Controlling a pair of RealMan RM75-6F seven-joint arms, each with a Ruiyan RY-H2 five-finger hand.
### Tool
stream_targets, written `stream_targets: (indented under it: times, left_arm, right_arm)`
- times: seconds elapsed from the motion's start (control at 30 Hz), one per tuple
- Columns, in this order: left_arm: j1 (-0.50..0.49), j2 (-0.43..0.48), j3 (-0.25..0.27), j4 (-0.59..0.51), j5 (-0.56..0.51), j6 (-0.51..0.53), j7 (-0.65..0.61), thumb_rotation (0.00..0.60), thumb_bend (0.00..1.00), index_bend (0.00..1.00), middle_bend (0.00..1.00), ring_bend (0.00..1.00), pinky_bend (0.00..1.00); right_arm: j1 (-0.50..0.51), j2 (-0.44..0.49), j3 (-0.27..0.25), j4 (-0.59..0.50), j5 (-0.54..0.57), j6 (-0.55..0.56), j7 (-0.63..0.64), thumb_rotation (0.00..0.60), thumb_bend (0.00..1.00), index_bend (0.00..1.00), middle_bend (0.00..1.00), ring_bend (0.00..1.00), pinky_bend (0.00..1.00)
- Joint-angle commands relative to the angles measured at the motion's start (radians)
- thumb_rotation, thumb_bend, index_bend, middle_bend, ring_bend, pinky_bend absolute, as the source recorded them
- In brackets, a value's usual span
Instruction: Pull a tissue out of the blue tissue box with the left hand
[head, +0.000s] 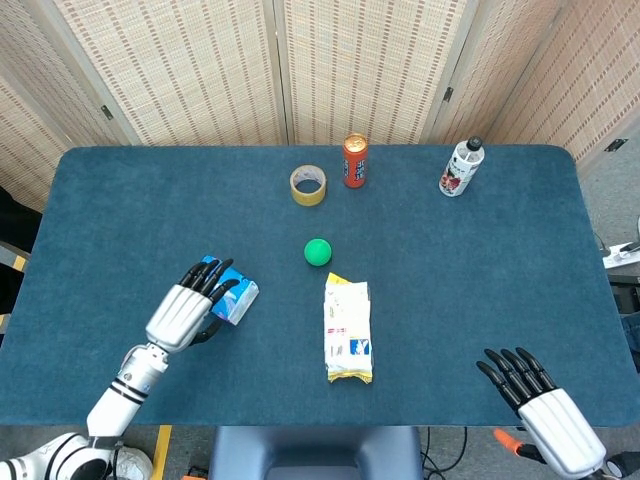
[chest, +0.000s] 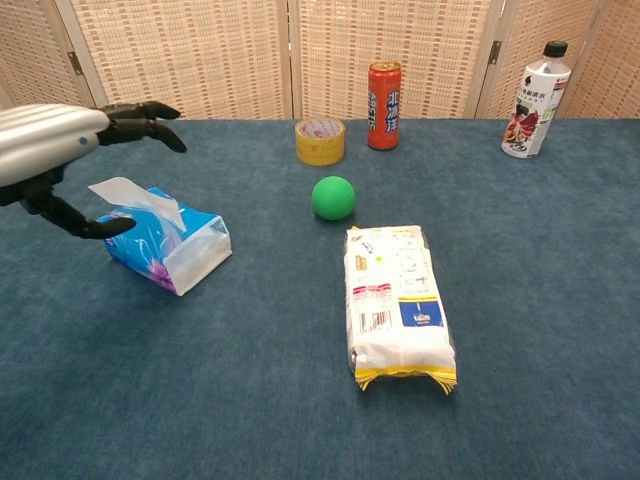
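From the head view our left hand (head: 188, 305) covers most of the blue tissue box (head: 238, 296), so we can't see the tissue there. In the chest view the left edge crops that hand's wrist, and we can't tell if the thumb touches the box. The right hand (head: 540, 403) is cut off at the bottom corner. Bottle (head: 460, 167) label is too small to read.

Your silver-backed, black-fingered left hand (head: 190, 305) reaches forward, fingers apart and thumb lowered, holding nothing. Your matching right hand (head: 530, 391) rests low at your right side, fingers spread, also holding nothing.
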Motion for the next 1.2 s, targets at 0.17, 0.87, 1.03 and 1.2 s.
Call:
stream_targets:
  times: [0.17, 0.87, 1.03, 1.2]
  left_arm:
    - [-0.102, -0.083, -0.044, 0.117, -0.102, -0.095, 0.041, 0.600, 0.43, 0.31, 0.00, 0.00, 0.15]
    - [-0.162, -0.068, -0.011, 0.191, -0.218, -0.122, 0.101, 0.600, 0.66, 0.64, 0.07, 0.01, 0.16]
    - [-0.161, -0.039, 0.004, 0.161, -0.215, -0.101, 0.119, 0.600, 0.67, 0.67, 0.10, 0.02, 0.16]
    - [-0.163, 0.031, -0.009, 0.077, -0.206, -0.060, 0.159, 0.600, 0.68, 0.68, 0.10, 0.02, 0.16]
  right_arm:
    - [0.011, 0.006, 0.004, -0.007, 0.018, -0.019, 0.012, 0.600, 0.11, 0.00, 0.00, 0.00, 0.01]
    - [0.012, 0.003, 0.000, -0.007, 0.010, -0.020, 0.002, 0.600, 0.11, 0.00, 0.00, 0.00, 0.01]
    - [0.010, 0.002, 0.000, -0.004, 0.008, -0.014, 0.002, 0.600, 0.11, 0.00, 0.00, 0.00, 0.01]
    - [0.010, 0.002, -0.001, -0.004, 0.008, -0.014, 0.002, 0.600, 0.11, 0.00, 0.00, 0.00, 0.01]
